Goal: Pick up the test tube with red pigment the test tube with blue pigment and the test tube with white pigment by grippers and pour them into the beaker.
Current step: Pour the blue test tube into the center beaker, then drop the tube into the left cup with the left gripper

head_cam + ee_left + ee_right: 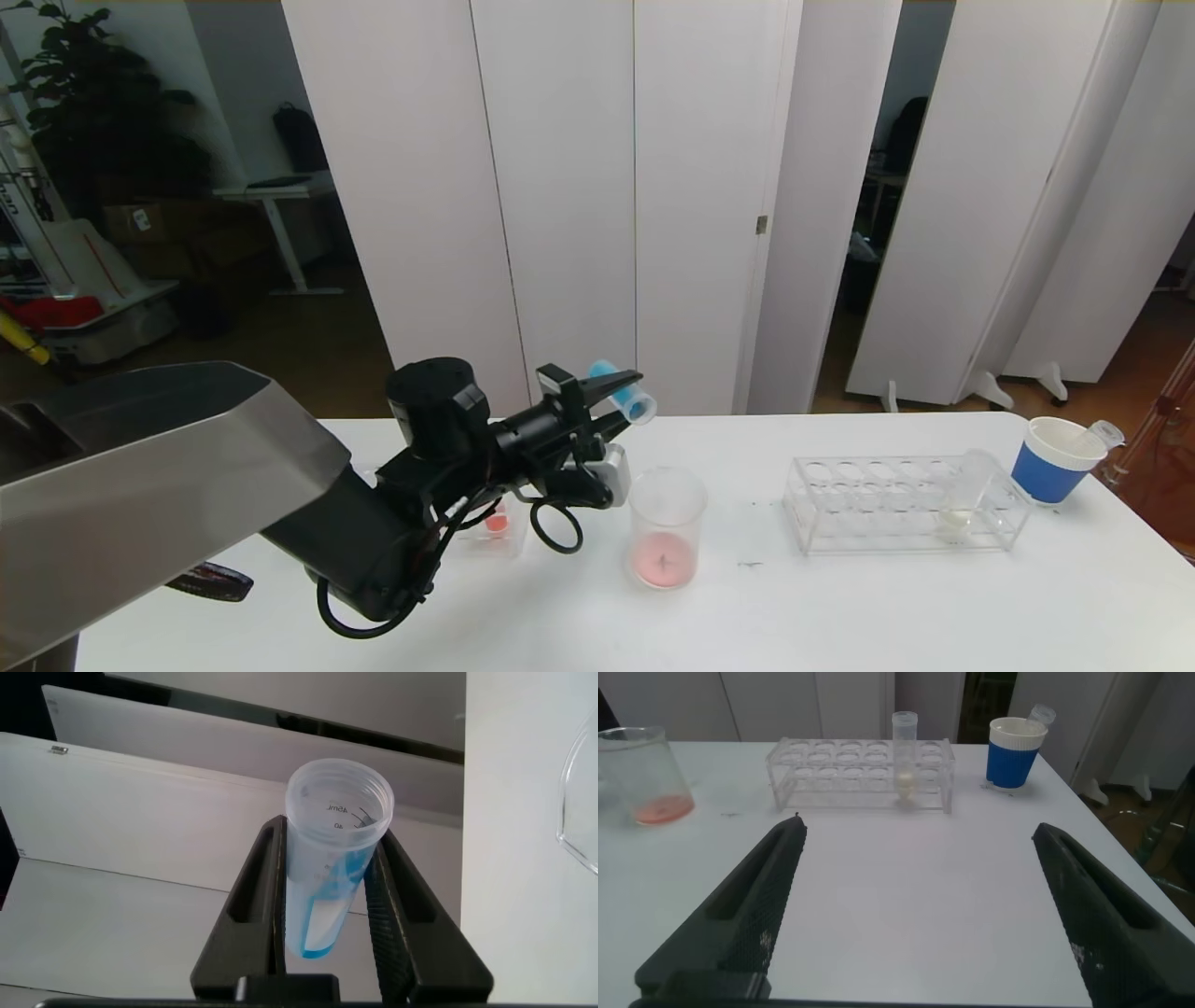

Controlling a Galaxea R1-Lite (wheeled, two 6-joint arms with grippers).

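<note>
White table (840, 607) carries beaker (665, 528), tube rack (901, 504), blue cup (1053, 462).

open right claw (915, 910) facing rack (861, 777)

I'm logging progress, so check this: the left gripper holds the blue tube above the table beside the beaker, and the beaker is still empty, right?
Not quite. The beaker is not empty: the head view shows pinkish-red liquid pooled at its bottom. The rest holds: the left gripper is shut on the blue tube, held above the table beside the beaker.
</note>
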